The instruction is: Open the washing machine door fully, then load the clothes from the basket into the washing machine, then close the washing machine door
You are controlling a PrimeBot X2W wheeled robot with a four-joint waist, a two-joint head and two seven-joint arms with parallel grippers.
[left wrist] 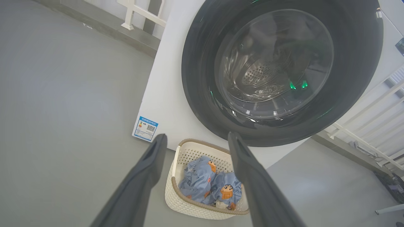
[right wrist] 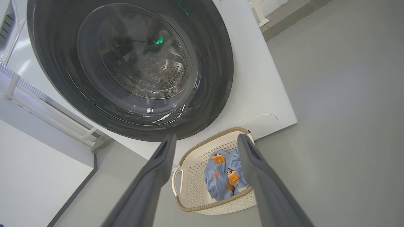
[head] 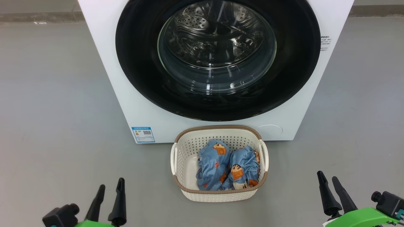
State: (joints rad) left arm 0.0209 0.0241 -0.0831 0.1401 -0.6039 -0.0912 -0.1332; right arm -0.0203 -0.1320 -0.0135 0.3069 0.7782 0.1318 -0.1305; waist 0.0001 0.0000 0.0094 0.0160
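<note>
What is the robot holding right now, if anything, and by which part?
Nothing is held. The left gripper and the right gripper are both open and empty, apart from the basket holding the clothes.

Shut washing machine door (head: 139, 63) bars the drum (head: 217, 37); basket (head: 217, 128) open from above.
The basket stands just before the washing machine (head: 104, 63), below the door's lower rim; bare grey floor (head: 56, 110) spreads wide on both sides.

Washer door (head: 217, 53) shut; clothes (head: 227, 167) in basket (head: 217, 196) just in frt.
</note>
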